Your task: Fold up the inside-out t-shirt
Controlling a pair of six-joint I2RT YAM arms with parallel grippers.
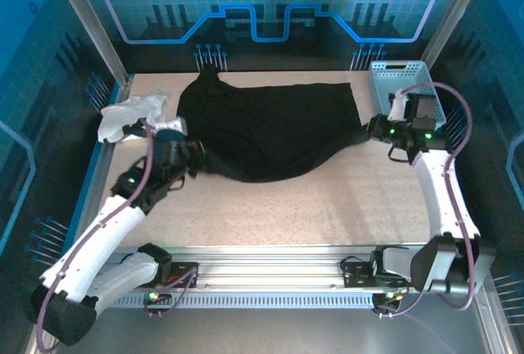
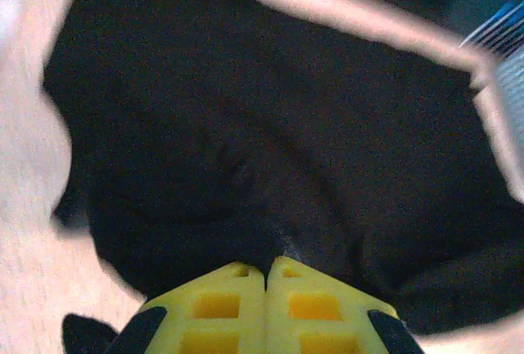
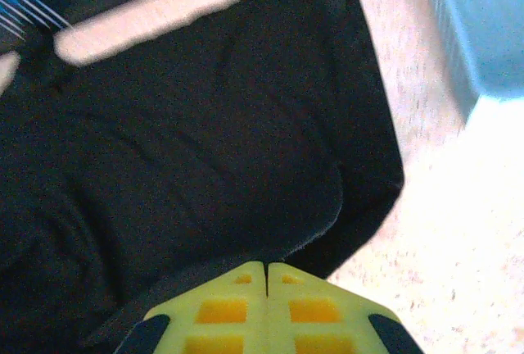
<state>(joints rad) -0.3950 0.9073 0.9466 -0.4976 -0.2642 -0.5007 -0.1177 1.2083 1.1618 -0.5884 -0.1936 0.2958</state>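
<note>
Up close, both pincers are clenched on black cloth: the left pincer (image 2: 266, 270) grips the 9 o'clock edge, the right pincer (image 3: 267, 265) the 3 o'clock corner. So the t-shirt's near side is held up off the worktop (image 1: 327, 206), with a white plastic bag off at 10 o'clock. Looks like the grab-before-folding step to me. Next move probably needs both sides carried over evenly, no dragging.
</note>
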